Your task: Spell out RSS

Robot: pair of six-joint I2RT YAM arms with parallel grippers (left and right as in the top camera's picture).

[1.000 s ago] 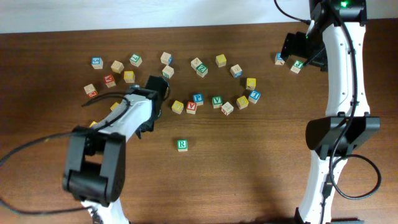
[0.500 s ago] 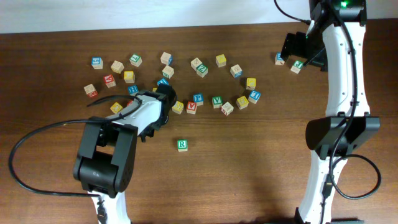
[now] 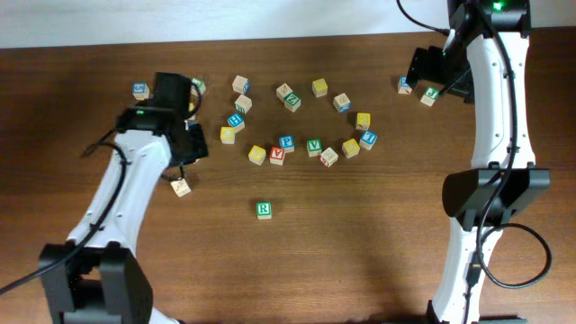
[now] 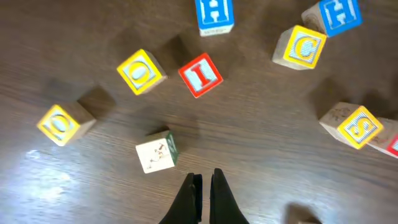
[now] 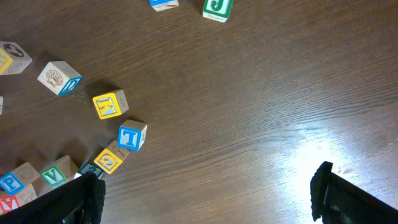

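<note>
The green R cube (image 3: 263, 210) lies alone on the table toward the front, away from both arms. A yellow S cube (image 4: 359, 126) shows in the left wrist view, to the right of my left gripper (image 4: 204, 182) and apart from it. I cannot read a second S anywhere. The left gripper (image 3: 191, 148) is shut and empty, raised well above the left group of cubes, with a white, green-sided cube (image 4: 155, 152) just ahead of it on the left. My right gripper (image 5: 208, 199) is wide open and empty at the back right (image 3: 430, 76).
Near the left gripper lie two yellow O cubes (image 4: 142, 71), a red I (image 4: 200, 74), a yellow C (image 4: 303, 48) and blue H cubes (image 4: 214, 14). A row with the green V cube (image 3: 313, 145) runs mid-table. A green J (image 5: 216, 7) sits by the right gripper.
My left arm has moved up and slightly back over the left group of cubes. A tan cube now lies alone in front of it. The right arm has not moved.
</note>
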